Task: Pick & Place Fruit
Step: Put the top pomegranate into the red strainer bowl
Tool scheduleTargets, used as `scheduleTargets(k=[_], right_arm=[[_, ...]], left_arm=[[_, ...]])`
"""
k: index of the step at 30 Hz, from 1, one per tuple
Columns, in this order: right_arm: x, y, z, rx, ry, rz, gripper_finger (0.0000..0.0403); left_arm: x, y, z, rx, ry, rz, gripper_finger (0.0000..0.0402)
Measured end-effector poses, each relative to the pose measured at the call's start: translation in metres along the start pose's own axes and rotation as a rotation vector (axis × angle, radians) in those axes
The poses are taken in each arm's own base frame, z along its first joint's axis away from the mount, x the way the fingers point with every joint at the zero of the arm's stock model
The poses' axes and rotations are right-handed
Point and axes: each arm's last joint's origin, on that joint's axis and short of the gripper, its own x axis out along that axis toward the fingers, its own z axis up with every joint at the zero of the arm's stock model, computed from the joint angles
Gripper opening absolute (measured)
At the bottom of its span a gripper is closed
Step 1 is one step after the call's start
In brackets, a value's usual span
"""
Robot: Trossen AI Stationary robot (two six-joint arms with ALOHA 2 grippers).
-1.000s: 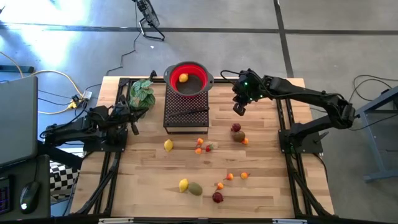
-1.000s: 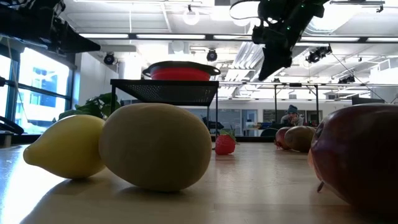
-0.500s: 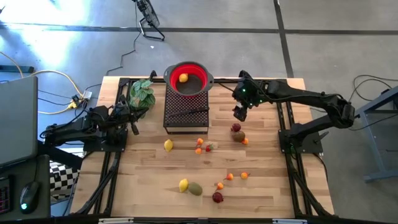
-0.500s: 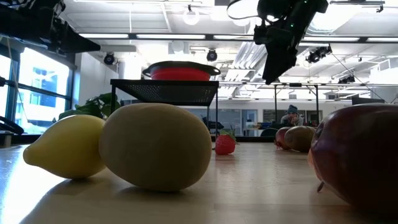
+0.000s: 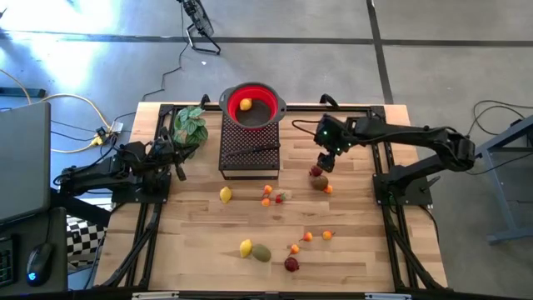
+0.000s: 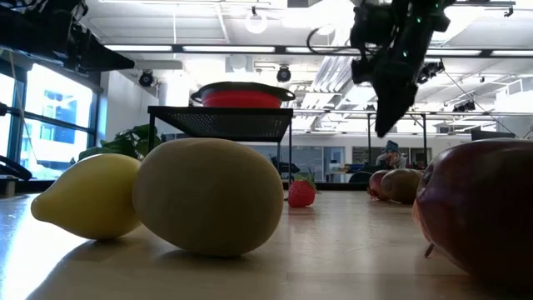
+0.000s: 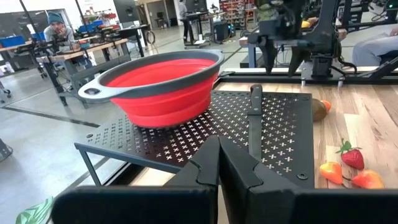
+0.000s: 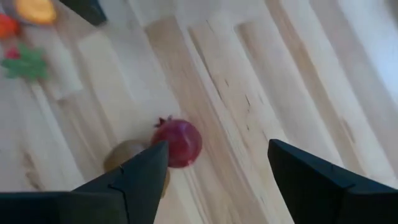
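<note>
The right gripper (image 5: pixel 323 162) is hanging wide open and empty just above a dark red fruit (image 5: pixel 316 172); the left gripper (image 7: pixel 217 163) is sitting closed.

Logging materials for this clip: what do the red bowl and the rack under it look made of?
The red bowl looks like matte silicone or soft plastic with a grey rim, its stepped wall suggesting a collapsible type. The rack seems black-coated perforated sheet metal, patterned with small cross-shaped holes.

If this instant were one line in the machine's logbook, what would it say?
right end effector: open, above dark red fruit | left end effector: shut, idle by rack | lemon in red bowl
</note>
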Motion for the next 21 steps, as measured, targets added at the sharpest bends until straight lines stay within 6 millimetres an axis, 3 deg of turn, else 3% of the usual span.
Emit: scheduleTargets(k=[8,21], right_arm=[[0.015,0.002,-0.006,0.071,-0.024,0.082,0.0268],[0.042,0.010,-0.006,0.428,0.092,0.068,0.0294]], left_arm=[[0.000,0.000,0.000,0.000,0.001,0.000,0.0000],[0.000,0.000,0.000,0.000,0.001,0.000,0.0000]])
